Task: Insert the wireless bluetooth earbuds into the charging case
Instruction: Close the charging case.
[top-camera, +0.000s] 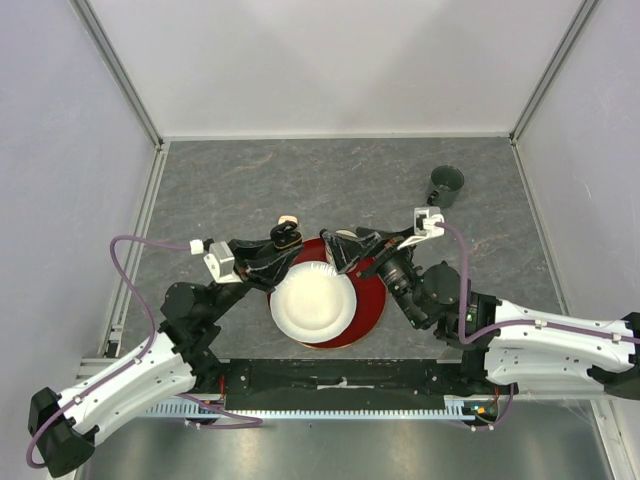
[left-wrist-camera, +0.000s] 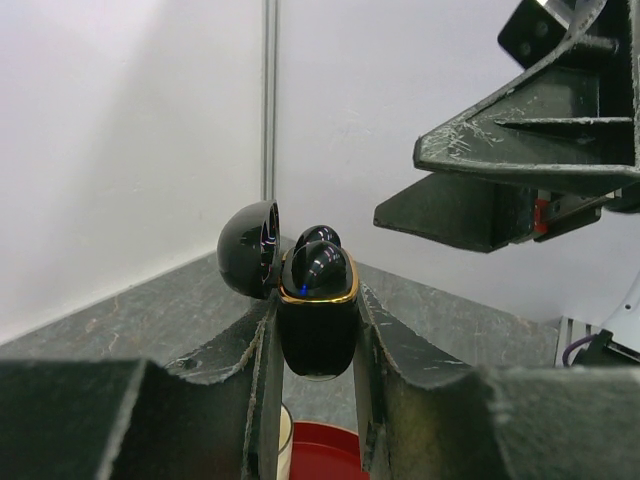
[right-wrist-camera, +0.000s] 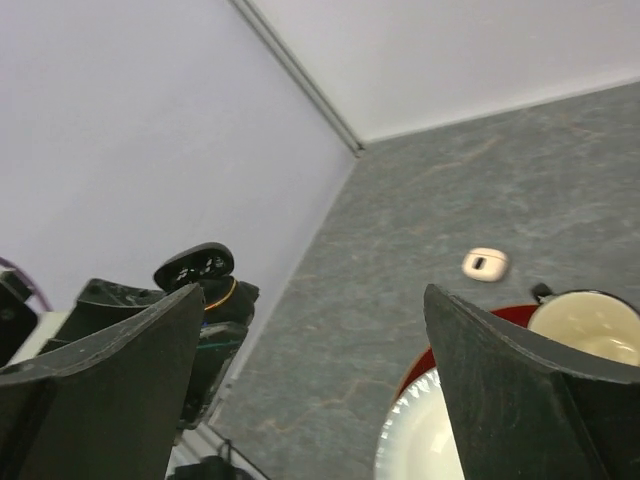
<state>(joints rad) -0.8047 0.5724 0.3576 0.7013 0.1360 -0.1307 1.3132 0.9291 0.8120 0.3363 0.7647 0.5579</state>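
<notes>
Grey table lies below the case, pinched by the left gripper. The right gripper, wide and empty, hangs close and could knock a possibly unseated bud out.

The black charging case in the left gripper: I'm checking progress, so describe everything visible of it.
The glossy black charging case has a gold rim and a rounded lid swung open sideways. It stands upright, clamped between the left gripper's two scuffed dark fingers. Two shiny black earbuds appear seated in its top.
</notes>
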